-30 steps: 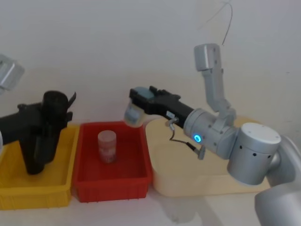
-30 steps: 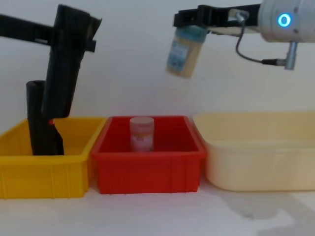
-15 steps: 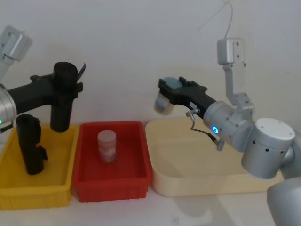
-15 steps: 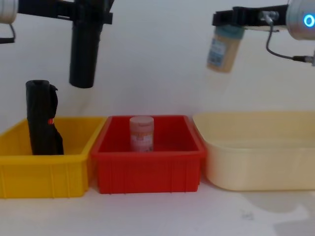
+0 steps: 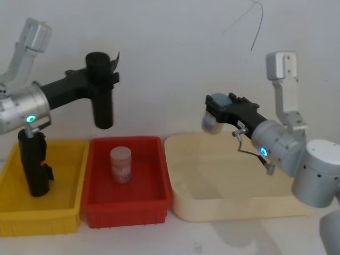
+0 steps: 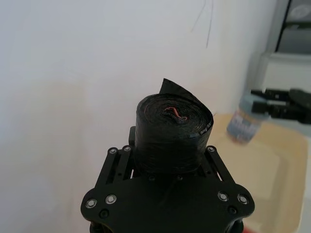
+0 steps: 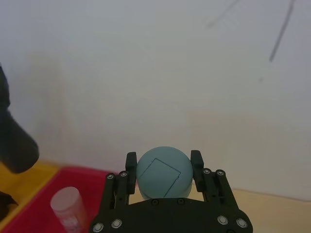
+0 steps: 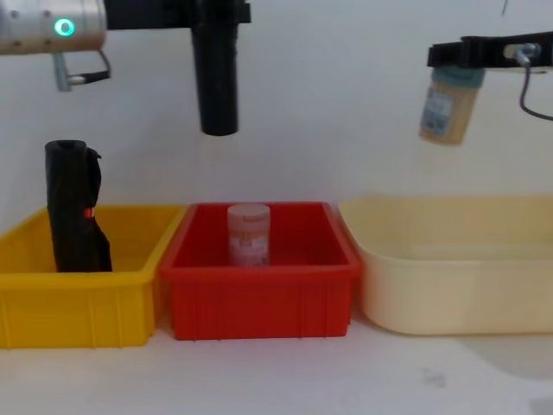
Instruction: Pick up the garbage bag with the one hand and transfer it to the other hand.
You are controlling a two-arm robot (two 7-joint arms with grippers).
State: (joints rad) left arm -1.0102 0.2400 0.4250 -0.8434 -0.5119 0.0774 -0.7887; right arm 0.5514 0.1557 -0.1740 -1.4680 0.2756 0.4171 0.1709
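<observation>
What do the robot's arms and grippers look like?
Both arms are chunky silver-grey cylinders with rounded joints. The left arm carries a green glowing ring, the right arm a blue ring plus a thin grey cable. The left gripper and right gripper are black, with slim fingers and small silver screws.

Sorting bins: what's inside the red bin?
One upright jar in the red bin; floor around it is bare. Left gripper holds the garbage bag aloft; right gripper holds another jar.
</observation>
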